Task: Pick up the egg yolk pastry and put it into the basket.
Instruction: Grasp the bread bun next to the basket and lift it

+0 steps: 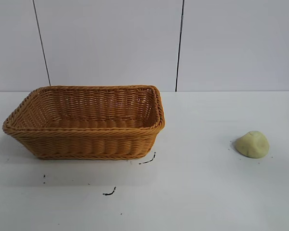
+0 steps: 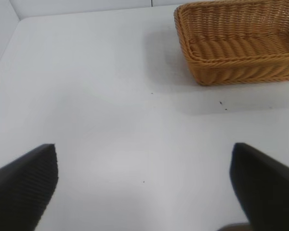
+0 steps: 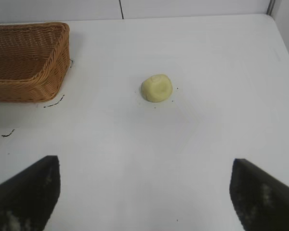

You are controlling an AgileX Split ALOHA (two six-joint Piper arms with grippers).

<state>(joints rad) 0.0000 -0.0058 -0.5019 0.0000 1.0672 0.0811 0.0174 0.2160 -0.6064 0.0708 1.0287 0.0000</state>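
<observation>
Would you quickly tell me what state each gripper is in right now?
Left gripper: open, holding nothing, over bare table.
Right gripper: open, holding nothing, short of the pastry.

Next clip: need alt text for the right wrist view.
A pastry sits alone on the white table, ahead of the right tool, whose dark fingers stand wide open and empty. A wicker basket lies apart from the pastry, empty as far as visible.

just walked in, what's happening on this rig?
Nothing is held yet. The egg yolk pastry sits alone on the white table, well apart from the empty basket. The right tool is open, facing the pastry from a distance. The left tool is open over bare table near the basket.
</observation>
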